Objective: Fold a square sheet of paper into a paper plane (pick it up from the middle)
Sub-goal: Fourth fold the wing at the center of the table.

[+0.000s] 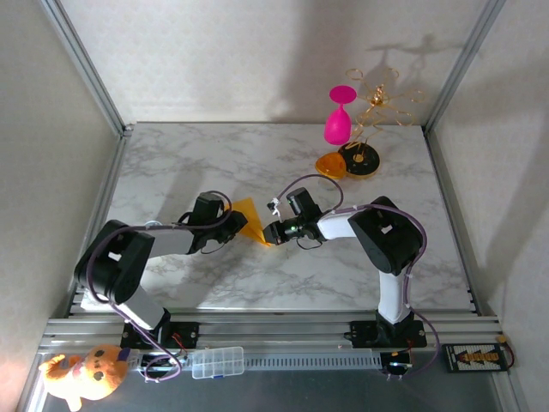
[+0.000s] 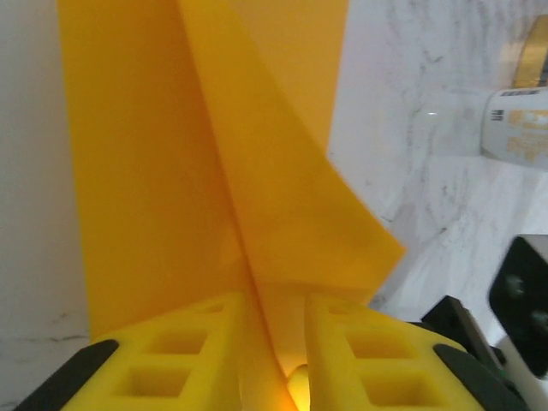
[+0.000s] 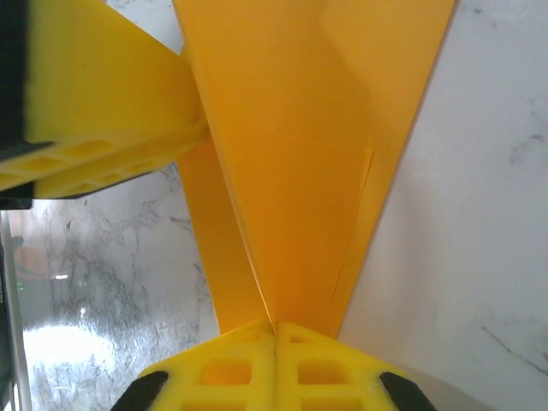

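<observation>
1. Our right hand (image 3: pixel 274 336) pinches the square sheet of paper (image 3: pixel 300 171) over the desk (image 1: pixel 214 154)
2. Our left hand (image 2: pixel 278 312) is around it; tight or loose, we cannot tell
3. Pulling apart may rip it

Table (image 1: pixel 214 154) lies open at far left and near edge; left gripper (image 1: pixel 237 228) and right gripper (image 1: pixel 271 233), meeting at the square sheet of paper (image 1: pixel 249 215), block the centre; pink goblet (image 1: pixel 338 122), wire stand (image 1: pixel 378 99) and disc (image 1: pixel 359 160) crowd the far-right corner.
</observation>
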`<act>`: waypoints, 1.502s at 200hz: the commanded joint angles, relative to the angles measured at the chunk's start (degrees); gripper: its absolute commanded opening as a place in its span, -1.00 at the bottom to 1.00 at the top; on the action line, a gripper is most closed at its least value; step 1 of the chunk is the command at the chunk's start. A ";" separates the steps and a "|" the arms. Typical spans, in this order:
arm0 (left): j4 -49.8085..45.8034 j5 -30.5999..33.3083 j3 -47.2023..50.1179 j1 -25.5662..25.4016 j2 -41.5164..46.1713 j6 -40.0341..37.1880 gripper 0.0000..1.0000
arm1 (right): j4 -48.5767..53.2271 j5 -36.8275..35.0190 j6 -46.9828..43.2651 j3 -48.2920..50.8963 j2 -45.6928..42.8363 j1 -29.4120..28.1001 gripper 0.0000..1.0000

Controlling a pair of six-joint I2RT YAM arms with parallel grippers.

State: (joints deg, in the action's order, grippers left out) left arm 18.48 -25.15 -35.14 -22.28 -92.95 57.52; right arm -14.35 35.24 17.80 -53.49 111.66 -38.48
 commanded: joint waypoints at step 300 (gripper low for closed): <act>5.93 -0.86 0.34 0.11 5.80 -1.59 -0.41 | 7.32 -2.24 3.16 -0.69 4.53 1.21 -0.90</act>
State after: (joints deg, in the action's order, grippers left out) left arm 16.10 -23.07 -38.44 -22.76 -86.72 55.27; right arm -11.81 36.12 19.79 -55.18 112.62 -37.95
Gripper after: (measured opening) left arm 0.332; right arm 0.060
